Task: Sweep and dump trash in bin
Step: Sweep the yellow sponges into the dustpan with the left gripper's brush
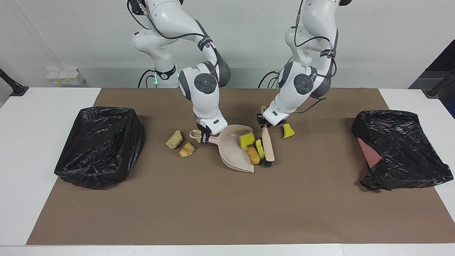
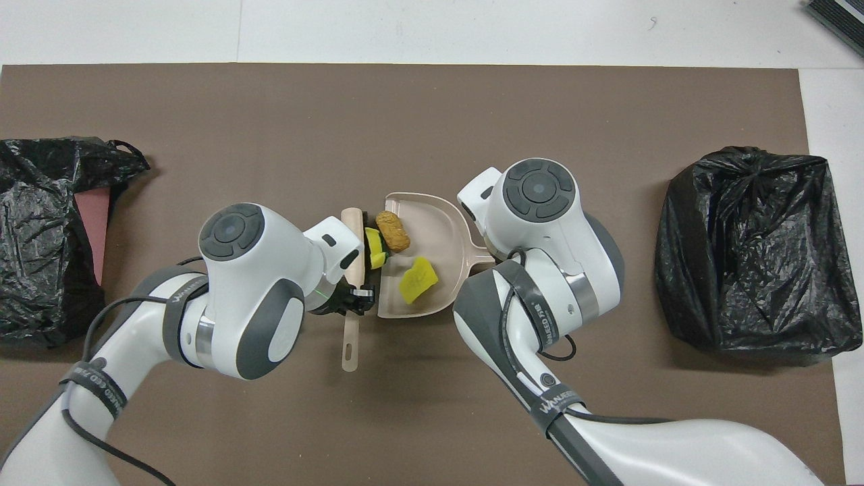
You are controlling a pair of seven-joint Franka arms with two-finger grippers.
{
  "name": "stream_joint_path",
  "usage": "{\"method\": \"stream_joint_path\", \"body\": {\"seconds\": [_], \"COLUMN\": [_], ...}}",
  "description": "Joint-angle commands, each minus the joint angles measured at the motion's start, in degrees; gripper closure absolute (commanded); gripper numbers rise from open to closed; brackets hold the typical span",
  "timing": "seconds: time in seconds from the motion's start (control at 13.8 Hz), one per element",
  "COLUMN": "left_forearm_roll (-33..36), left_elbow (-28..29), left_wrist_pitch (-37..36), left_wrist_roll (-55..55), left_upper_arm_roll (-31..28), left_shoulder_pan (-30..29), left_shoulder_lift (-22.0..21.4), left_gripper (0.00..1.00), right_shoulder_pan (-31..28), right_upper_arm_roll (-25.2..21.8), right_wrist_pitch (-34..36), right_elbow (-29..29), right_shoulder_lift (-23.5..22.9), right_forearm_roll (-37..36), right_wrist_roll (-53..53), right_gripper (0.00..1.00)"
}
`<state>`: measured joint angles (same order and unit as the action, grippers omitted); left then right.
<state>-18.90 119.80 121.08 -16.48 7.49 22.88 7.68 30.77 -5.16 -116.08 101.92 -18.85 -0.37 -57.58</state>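
Landmark: the beige dustpan, in the middle of the brown mat.
Right gripper: pinching the dustpan handle, at the pan's end toward the right arm.
Left gripper: pinching the handle of the brush, which lies along the dustpan's open edge.
Trash in the dustpan: one yellow sponge chunk and one tan bread lump.
Trash at the dustpan's edge: a green-backed sponge between pan and brush.
Trash outside the dustpan: one yellow chunk beside the brush; two bread lumps near the dustpan handle.
Bins: one black-bagged bin well apart from the dustpan toward the right arm's end, another black-bagged one toward the left arm's end.
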Motion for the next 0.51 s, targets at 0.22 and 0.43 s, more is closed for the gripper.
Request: {"method": "stream_joint_path", "body": {"seconds": [0.22, 0.43], "left_forearm_roll": [-4.48, -3.87], "left_elbow": [-1.24, -1.24], "left_wrist_pitch": [0.57, -4.77], "left_wrist_roll": [-7.68, -7.86], "left_upper_arm_roll": [-0.99, -1.6], "left_shoulder_pan": [6.92, 3.16], "left_shoulder_lift": [-1.44, -5.65], "left_gripper": [1.0, 1.0], "right_shoulder_pan": [-0.8, -0.8], "right_upper_arm_roll": [0.32, 0.32], "right_wrist_pitch": [-1.78, -1.87], "right_elbow": [2.85, 2.85], "right_shoulder_lift": [1.53, 1.53], "right_forearm_roll": [-0.68, -0.68], "right_wrist_roll": [1.59, 1.59], "right_gripper": [1.0, 1.0]}}
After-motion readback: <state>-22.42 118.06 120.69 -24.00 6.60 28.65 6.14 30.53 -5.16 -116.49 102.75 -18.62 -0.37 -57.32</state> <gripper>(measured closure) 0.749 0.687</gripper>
